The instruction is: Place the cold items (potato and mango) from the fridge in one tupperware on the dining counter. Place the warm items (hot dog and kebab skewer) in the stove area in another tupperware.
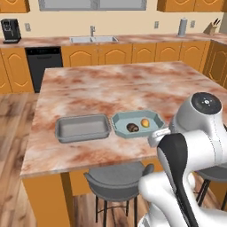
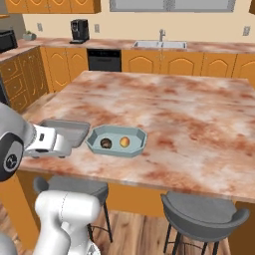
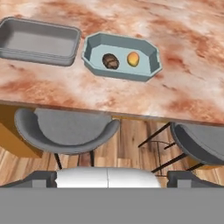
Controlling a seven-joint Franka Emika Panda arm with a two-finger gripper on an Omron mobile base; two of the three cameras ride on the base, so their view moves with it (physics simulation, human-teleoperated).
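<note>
Two tupperwares sit side by side near the front edge of the marble bench, and I judge the job about half done. Going down in size: the bench itself, a broad island with grey stools tucked beneath it; then the grey rectangular tupperware, which holds nothing; then, just beside it, the pale blue octagonal tupperware, which holds both cold items. Inside it the dark potato lies close to the yellow-orange mango, though I cannot tell whether they touch. From my remote seat, the arm is drawn back off the bench's front edge, with the hand looking down over both containers. I can tell that the claw is wide open, as its tips are far apart in the hand view. Left, by my reading: the hot dog and kebab skewer must go into the grey tupperware.
</note>
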